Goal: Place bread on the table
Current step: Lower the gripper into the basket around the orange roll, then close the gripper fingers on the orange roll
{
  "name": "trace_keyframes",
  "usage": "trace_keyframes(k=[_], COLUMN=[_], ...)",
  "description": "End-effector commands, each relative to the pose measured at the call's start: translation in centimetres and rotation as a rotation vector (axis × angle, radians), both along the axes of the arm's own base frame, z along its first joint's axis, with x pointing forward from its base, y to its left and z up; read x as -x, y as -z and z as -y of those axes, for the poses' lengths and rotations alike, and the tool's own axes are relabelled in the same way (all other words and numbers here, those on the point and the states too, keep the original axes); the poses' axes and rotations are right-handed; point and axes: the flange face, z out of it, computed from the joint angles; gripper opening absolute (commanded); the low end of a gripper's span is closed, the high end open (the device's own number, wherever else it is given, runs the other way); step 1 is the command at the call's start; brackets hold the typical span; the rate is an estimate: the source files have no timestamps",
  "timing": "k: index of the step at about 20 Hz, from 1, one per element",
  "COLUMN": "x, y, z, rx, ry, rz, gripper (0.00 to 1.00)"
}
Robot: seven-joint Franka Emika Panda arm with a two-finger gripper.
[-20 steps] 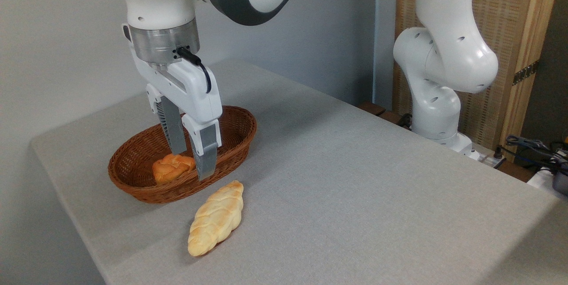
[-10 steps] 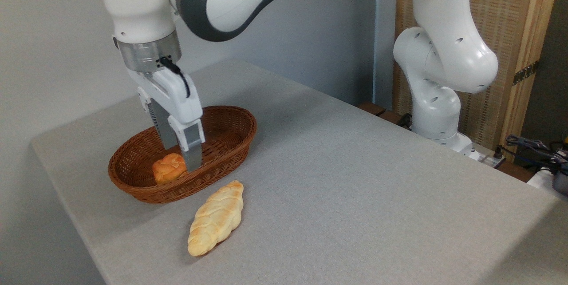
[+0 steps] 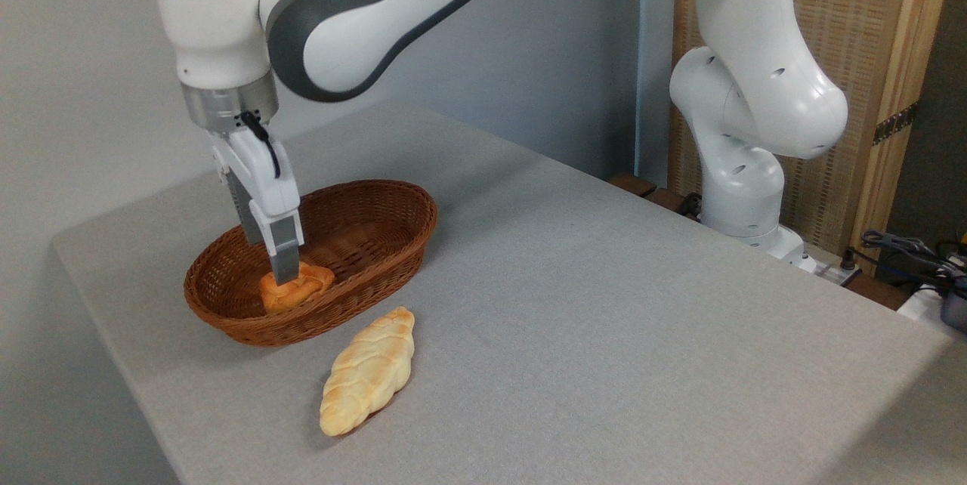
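Grey surface [image 3: 604, 304] unchanged; the gripper [image 3: 284, 276] has swung left and sunk into the basket [image 3: 393, 243]. Its fingertips now meet the bread [image 3: 295, 290] directly beneath, though they have not yet closed, so a grasp looks imminent.

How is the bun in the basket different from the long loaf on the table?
The bun is small, round and orange-brown; the loaf is longer, braided and pale yellow. The bun lies inside the basket with the gripper at it; the loaf lies free on the table, in front of the basket. Both are bread.

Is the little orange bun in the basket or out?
In. The bun sits inside the basket, with the gripper reaching down onto it.
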Motion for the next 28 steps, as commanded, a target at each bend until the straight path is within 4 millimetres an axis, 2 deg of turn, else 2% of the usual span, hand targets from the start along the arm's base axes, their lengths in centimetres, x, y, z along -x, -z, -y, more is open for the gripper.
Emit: trace_keyframes(k=[1, 8, 12, 23, 25, 26, 27, 28], x=[-0.4, -0.7, -0.6, -0.4, -0.2, -0.2, -0.2, -0.1], y=[1.1, 2.4, 3.5, 4.0, 3.9, 3.9, 3.9, 4.0], z=[0.3, 0.3, 0.2, 0.3, 0.7, 0.7, 0.8, 0.9], rx=[0.009, -0.005, -0.050, -0.058, -0.076, -0.097, -0.101, -0.103], ry=[0.002, 0.013, 0.099, 0.138, 0.152, 0.162, 0.165, 0.169], rz=[-0.002, -0.020, -0.021, -0.036, -0.028, -0.023, -0.023, -0.025], gripper=[1.00, 1.00, 1.00, 1.00, 0.87, 0.75, 0.66, 0.51])
